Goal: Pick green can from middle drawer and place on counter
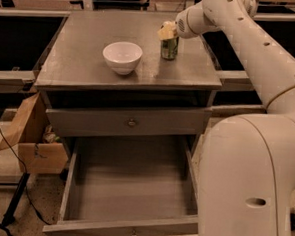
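The green can [169,47] stands upright on the counter [76,60], toward its back right, to the right of the white bowl [122,57]. My gripper [168,32] reaches in from the upper right and sits over the can's top, opening to let go of the can and hiding its rim. The middle drawer [133,184] is pulled wide open below, and its bare grey inside holds nothing.
The top drawer [129,121] with a round knob is closed. A cardboard box [33,145] leans at the cabinet's left, with cables and a stand leg on the floor. My white arm and body [253,186] fill the right side.
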`<state>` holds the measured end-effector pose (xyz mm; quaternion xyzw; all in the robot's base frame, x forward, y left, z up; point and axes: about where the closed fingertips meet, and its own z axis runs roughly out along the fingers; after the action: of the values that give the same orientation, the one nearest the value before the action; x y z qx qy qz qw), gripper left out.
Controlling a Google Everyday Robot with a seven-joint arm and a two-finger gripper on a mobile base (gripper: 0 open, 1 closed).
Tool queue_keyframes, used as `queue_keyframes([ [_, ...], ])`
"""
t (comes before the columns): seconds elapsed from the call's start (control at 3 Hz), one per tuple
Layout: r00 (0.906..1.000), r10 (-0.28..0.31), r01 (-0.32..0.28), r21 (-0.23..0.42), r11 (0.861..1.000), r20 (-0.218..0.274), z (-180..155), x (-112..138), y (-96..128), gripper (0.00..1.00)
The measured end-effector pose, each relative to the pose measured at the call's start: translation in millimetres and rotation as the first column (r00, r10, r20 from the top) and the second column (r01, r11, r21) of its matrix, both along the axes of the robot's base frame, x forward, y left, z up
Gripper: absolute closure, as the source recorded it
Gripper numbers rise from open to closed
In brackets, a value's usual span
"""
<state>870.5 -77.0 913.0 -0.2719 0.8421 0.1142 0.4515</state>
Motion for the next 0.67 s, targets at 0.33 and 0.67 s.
queue_keyframes([
  [0.33, 1.0000, 0.000, 0.000, 0.000, 1.000, 0.000, 0.2, 0.0, 0.1, 0.13],
  [0.67, 1.0000, 0.000, 0.000, 0.000, 1.000, 0.000, 0.2, 0.0, 0.1, 0.00],
])
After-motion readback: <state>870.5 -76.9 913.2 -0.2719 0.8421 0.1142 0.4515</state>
